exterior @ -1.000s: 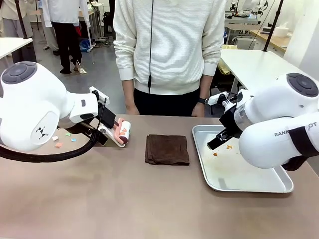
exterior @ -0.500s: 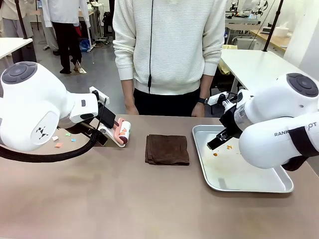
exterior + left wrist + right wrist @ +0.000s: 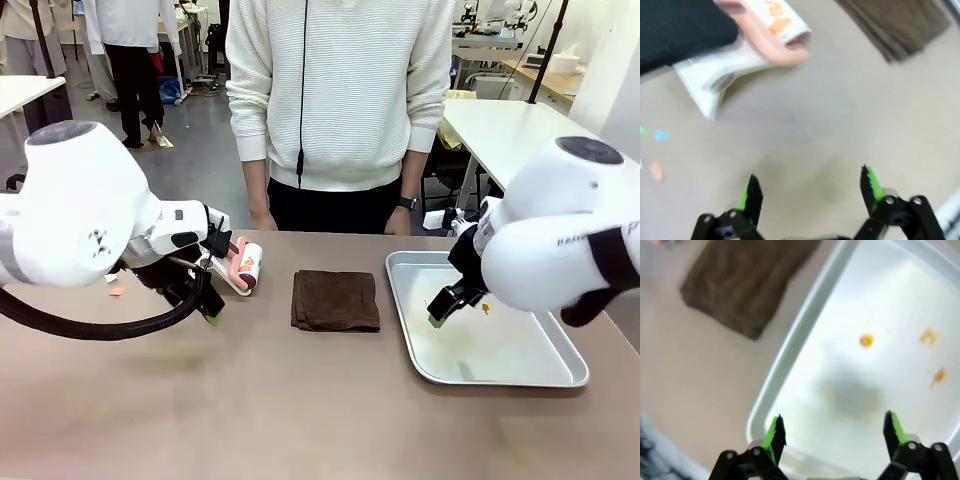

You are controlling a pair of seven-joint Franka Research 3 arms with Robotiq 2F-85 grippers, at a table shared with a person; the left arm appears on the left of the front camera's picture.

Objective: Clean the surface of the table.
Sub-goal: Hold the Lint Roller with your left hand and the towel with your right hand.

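The taupe-brown table (image 3: pixel 250 400) carries a folded brown cloth (image 3: pixel 335 300) at its middle. Left of the cloth, a lint roller (image 3: pixel 246 268) with a pink handle rests in a white stand. My left gripper (image 3: pixel 211 312) hangs open above the bare tabletop, near side of the roller. The left wrist view shows its fingers (image 3: pixel 751 192) spread over bare table, with the roller (image 3: pixel 765 42) beyond. My right gripper (image 3: pixel 440 308) is open over the left part of a metal tray (image 3: pixel 520 375). The right wrist view shows the tray floor (image 3: pixel 840 390) under its open jaws.
Small coloured paper scraps (image 3: pixel 117 291) lie at the table's far left, also seen as scraps (image 3: pixel 659 135) in the left wrist view. Orange crumbs (image 3: pixel 866 340) lie in the tray. A person in a white sweater (image 3: pixel 340 100) stands at the far edge.
My left gripper has moved from beside the roller toward the near side of the table. My right gripper has dropped lower over the tray's left part.
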